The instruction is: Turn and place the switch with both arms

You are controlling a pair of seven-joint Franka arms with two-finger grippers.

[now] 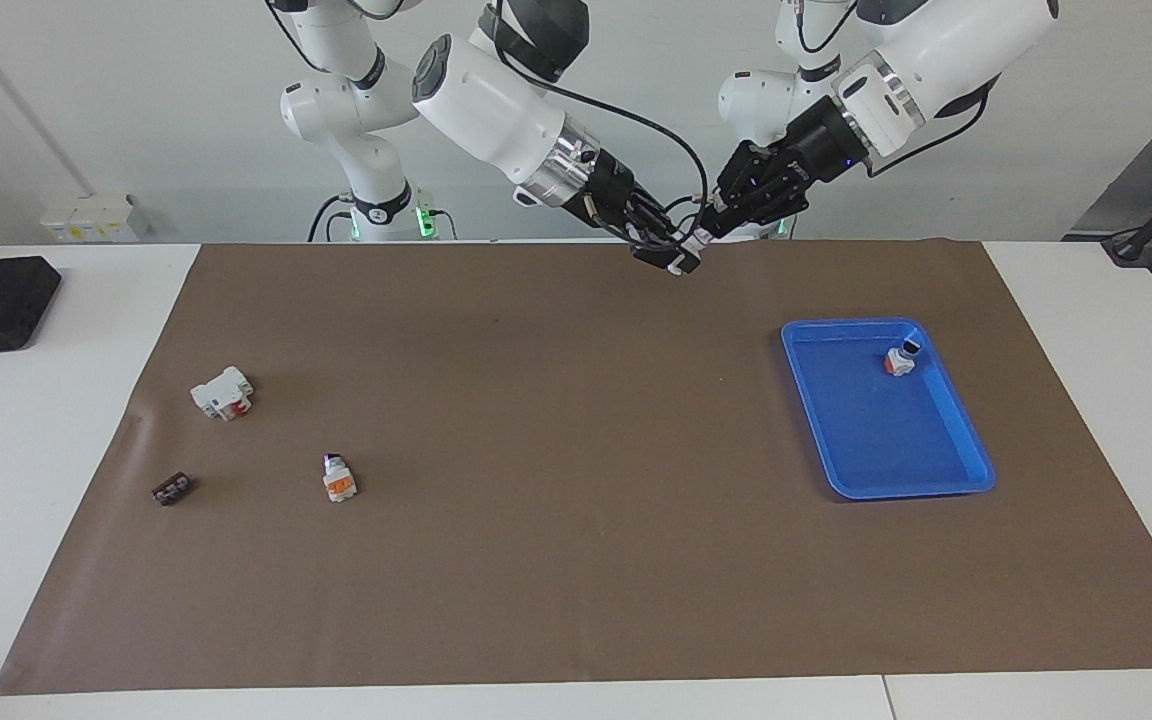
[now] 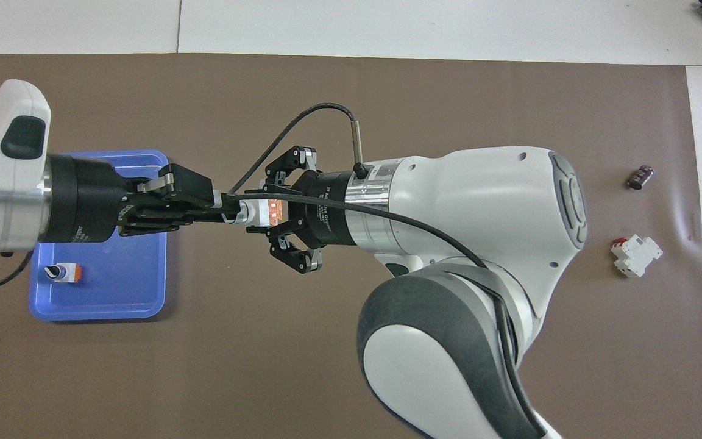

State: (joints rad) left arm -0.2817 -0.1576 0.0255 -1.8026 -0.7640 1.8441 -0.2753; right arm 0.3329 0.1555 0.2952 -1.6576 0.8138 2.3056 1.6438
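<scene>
The fingers (image 2: pixel 220 210) of the left gripper (image 1: pixel 708 232) are closing around one end of a switch (image 2: pixel 261 213) held in the air, its orange block facing up in the overhead view, while the fingers (image 2: pixel 293 160) of the right gripper (image 1: pixel 674 258) hold its other end. Both grippers meet above the brown mat (image 1: pixel 576 560), well in from its edge nearest the robots and about midway along the worktop (image 1: pixel 56 420).

The mat covers most of the white worktop. Toward the left arm's end lies a blue tray (image 1: pixel 921 470), and in it, in the part nearer the robots, rests a second switch (image 1: pixel 902 358) with its orange side showing. Toward the right arm's end lie three loose parts, well apart from each other: a white block with a red part (image 1: pixel 222 393), a third switch (image 1: pixel 338 477) farther from the robots, and a small dark flat piece (image 1: pixel 172 489) beside that, closer to the end of the worktop.
</scene>
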